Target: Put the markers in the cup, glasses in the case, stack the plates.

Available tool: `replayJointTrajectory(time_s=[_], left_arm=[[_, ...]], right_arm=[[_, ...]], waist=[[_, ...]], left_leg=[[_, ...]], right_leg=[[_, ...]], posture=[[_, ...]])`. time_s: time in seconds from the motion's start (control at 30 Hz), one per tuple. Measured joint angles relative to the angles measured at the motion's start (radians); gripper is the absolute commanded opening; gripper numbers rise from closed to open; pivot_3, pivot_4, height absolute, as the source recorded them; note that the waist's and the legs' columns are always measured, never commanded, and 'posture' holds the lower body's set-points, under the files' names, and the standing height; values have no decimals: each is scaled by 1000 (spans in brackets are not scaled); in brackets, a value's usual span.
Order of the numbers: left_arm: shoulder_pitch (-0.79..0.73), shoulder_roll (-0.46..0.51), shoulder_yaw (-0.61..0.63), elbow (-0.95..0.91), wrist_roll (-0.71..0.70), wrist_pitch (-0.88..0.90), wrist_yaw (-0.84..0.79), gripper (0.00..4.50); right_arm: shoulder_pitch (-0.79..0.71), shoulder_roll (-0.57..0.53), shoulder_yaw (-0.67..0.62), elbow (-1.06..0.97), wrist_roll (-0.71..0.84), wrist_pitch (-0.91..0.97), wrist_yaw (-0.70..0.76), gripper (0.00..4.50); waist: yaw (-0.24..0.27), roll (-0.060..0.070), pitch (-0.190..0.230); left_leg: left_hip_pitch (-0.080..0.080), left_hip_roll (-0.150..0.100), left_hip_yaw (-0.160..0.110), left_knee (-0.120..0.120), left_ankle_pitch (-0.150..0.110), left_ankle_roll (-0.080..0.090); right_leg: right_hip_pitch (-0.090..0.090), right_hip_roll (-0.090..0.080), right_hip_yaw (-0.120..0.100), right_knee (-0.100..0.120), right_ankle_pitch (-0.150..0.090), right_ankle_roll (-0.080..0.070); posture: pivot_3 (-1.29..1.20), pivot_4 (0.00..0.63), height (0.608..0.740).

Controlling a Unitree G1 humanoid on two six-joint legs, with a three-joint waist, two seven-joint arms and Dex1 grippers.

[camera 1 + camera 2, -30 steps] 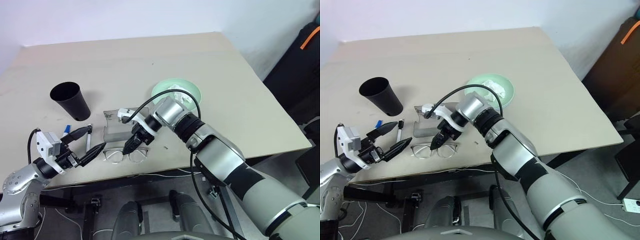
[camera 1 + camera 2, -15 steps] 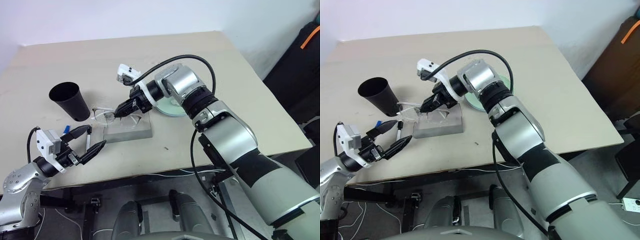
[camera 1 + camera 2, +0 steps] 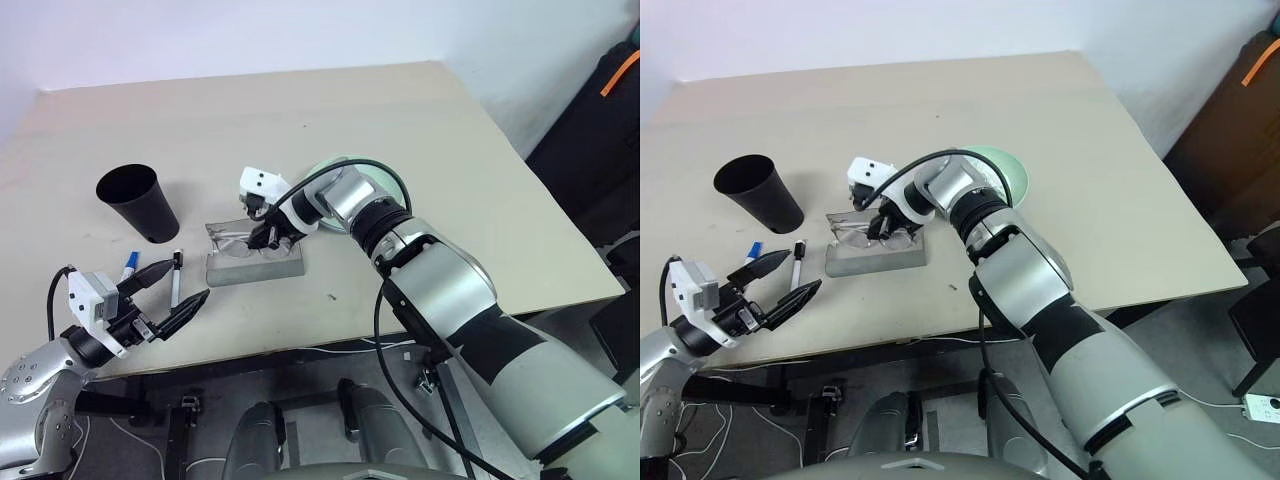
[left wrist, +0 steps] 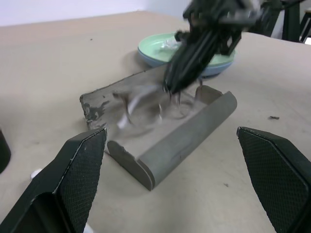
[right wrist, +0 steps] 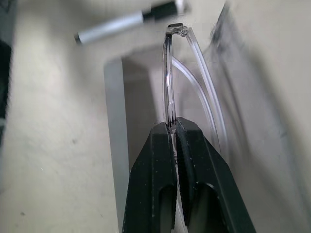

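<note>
My right gripper (image 5: 171, 127), jaws clenched on the glasses (image 3: 240, 243), has carried them from the desk (image 3: 400, 120) edge into the case (image 3: 255, 265); left gripper (image 3: 172, 289) jaws released.

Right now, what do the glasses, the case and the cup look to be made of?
The glasses: clear, glossy plastic by the look, since the frame is see-through with bright glints. The case: grey felt-like fabric over something stiff, matte and slightly fuzzy, and its open flap stands by itself. The cup: black plastic, probably, smooth, thin-walled and faintly shiny.
</note>
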Motion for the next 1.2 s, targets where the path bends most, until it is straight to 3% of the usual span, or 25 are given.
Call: replayJointTrajectory(time_s=[0.6, 1.2], left_arm=[[-3, -17, -3, 9, 2, -36, -12, 4500], [-13, -22, -4, 22, 1, -43, -5, 4500]], right_arm=[[11, 30, -21, -19, -41, 79, 131, 45], [18, 47, -33, -29, -59, 75, 105, 45]], waist=[[-7, 0, 0], [-24, -1, 0]], left_leg=[[3, 0, 0, 0, -1, -2], [4, 0, -1, 0, -1, -2]], right_leg=[[3, 0, 0, 0, 0, 0], [4, 0, 0, 0, 0, 0]], posture=[[0, 150, 733], [0, 150, 733]])
